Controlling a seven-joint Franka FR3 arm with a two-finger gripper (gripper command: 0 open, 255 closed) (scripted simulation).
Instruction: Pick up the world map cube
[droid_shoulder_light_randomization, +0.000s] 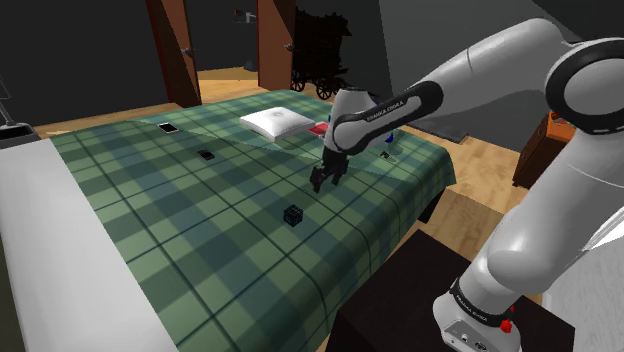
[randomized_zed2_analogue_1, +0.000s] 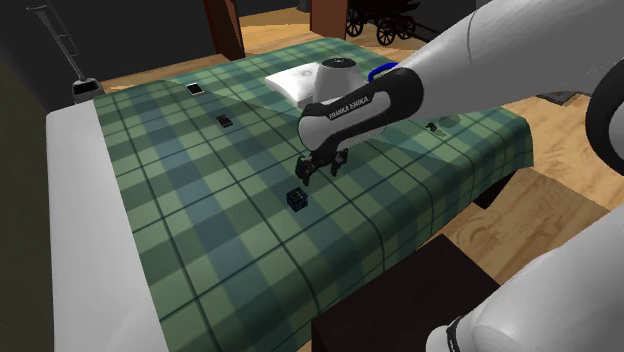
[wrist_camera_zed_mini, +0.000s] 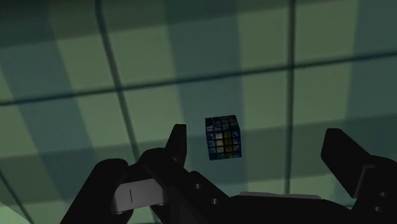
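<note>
So my all-black two-finger gripper hangs over the green plaid bedspread with its fingers spread apart, gripping nothing. The small dark cube with blue and yellow map tiles sits on the cover near the shoulder frame's middle, just down-left of the gripper. In the wrist view it's inside the gap but close to one finger, so I'd reckon a small sideways nudge before dropping.

World map cube: small and dark, and we see each face cut into a grid of tiles by black lines. In the wrist view the world map cube shows us blue, green and yellowish tiles. It sits flat on one face, loose on the green plaid bedspread, near its middle.
</note>
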